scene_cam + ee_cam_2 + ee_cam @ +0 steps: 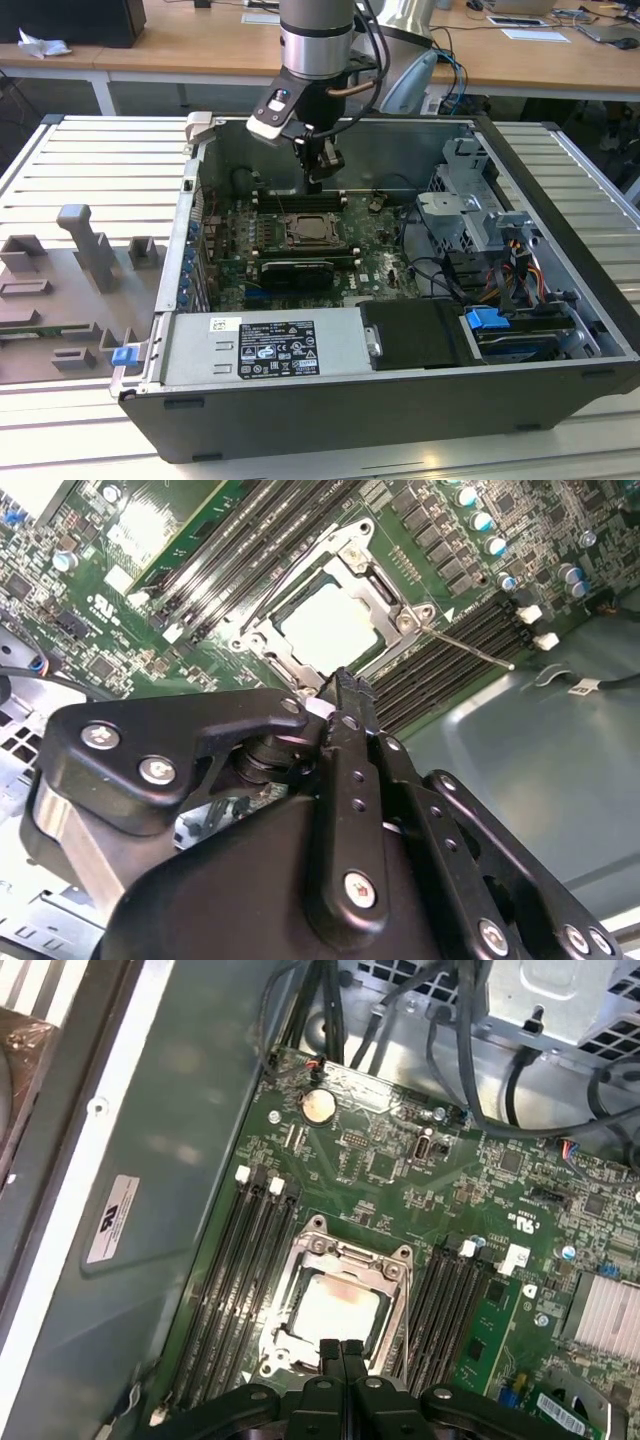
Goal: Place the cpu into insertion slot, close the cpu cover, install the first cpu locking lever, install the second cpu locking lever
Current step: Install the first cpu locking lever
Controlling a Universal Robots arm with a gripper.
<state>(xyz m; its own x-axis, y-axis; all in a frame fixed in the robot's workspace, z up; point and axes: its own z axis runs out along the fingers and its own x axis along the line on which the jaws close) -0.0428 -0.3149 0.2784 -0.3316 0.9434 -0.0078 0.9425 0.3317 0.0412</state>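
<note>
The cpu (337,1310) lies with its pale face up inside the insertion slot (300,1260) on the green motherboard. The silvery cpu cover (385,592) lies flat around the cpu (328,628), its cut-out framing the chip. A thin metal locking lever (468,647) sticks out sideways from one corner of the socket, over the memory slots. My gripper (341,1346) is shut with nothing between its fingers. In the exterior view the gripper (314,182) hangs a little above the board, just behind the insertion slot (318,232).
The board sits deep in an open black computer case (300,410) with tall walls. Long memory slots (235,1260) flank the socket. A long black card (297,270) lies in front of it. Cables and a drive cage (480,230) fill the exterior view's right. Grey fixtures (85,250) stand outside.
</note>
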